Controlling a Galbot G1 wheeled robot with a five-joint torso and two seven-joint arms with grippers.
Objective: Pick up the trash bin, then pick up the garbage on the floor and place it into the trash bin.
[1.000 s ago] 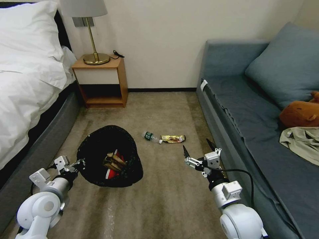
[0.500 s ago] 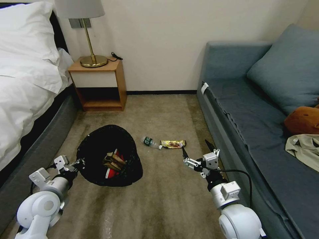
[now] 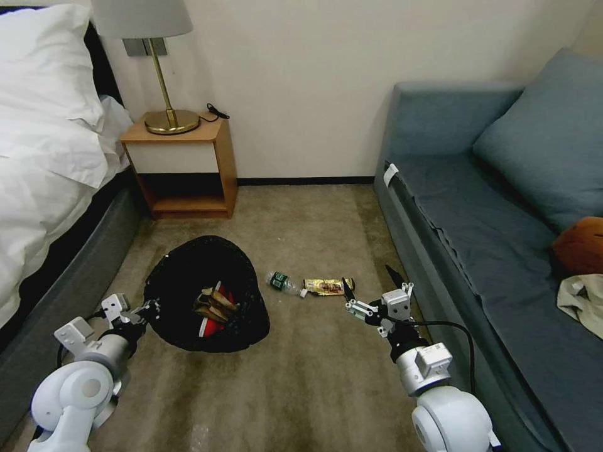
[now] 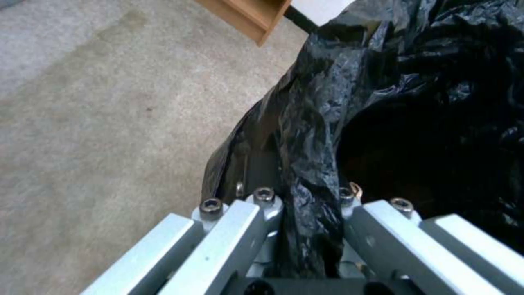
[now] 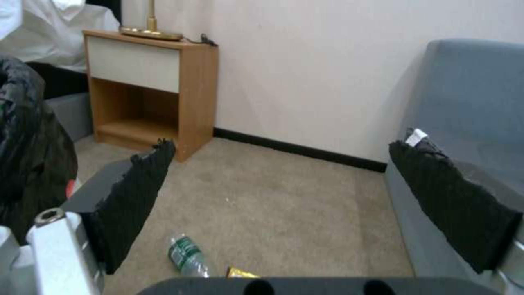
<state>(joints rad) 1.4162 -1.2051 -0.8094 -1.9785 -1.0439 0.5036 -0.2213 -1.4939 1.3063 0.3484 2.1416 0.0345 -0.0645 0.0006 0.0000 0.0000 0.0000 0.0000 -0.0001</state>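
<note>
The trash bin [image 3: 204, 292], lined with a crinkly black bag, hangs at the lower left with brown paper and a red packet inside. My left gripper [image 3: 149, 309] is shut on its rim; the bag [image 4: 311, 164] is pinched between the fingers. On the carpet lie a small clear bottle with a green label [image 3: 280, 282] and a long gold-yellow wrapper [image 3: 326, 286], end to end. My right gripper [image 3: 370, 284] is open, just right of the wrapper, with nothing between its black pads [image 5: 136, 196]. The bottle [image 5: 186, 256] and a wrapper tip [image 5: 240, 272] show below it.
A bed [image 3: 50, 182] runs along the left, a blue sofa [image 3: 490, 238] along the right. A wooden nightstand [image 3: 182, 166] with a brass lamp [image 3: 164, 119] stands at the back wall. A brown plush toy [image 3: 581, 245] and beige clothing [image 3: 584, 298] lie on the sofa. Open carpet lies ahead.
The whole head view has shifted, so the camera moved forward. The bottle and wrapper now sit closer to my right gripper. The left gripper keeps its hold on the bin.
</note>
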